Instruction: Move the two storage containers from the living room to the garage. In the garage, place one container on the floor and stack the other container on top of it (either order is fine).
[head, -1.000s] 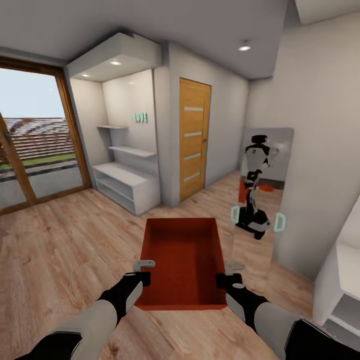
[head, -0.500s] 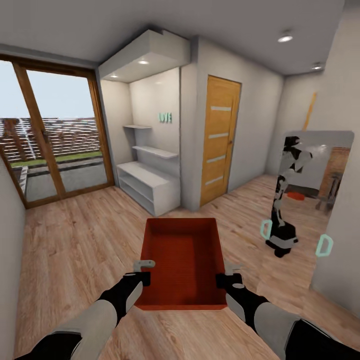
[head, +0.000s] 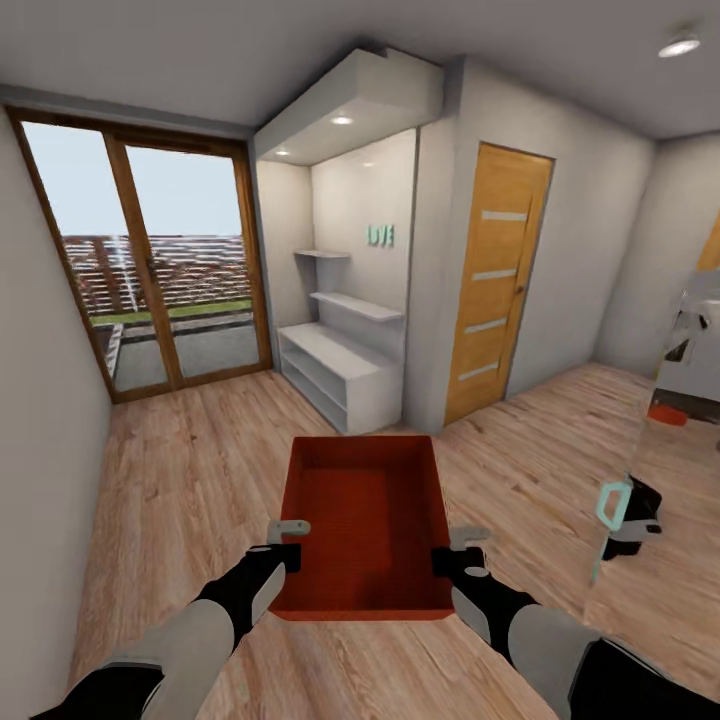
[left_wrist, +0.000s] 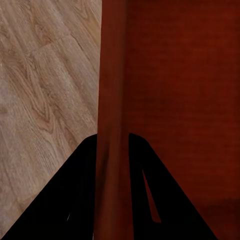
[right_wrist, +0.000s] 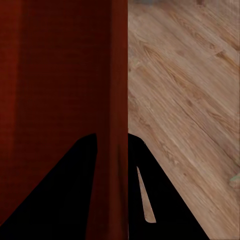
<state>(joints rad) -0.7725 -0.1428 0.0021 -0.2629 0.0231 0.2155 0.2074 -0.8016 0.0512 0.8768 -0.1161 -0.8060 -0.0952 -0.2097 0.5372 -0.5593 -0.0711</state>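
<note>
One storage container (head: 365, 525), each side wall pinched by one claw: left claw (head: 290, 543), right claw (head: 455, 550).

Empty orange-red storage container (head: 365, 525), level, aloft.

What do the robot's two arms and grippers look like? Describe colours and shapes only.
Both arms have pale grey shells over black joints and black wrists. The left gripper and right gripper are black blocks with small light grey brackets on top; in the wrist views their fingers are black, tapering wedges.
</note>
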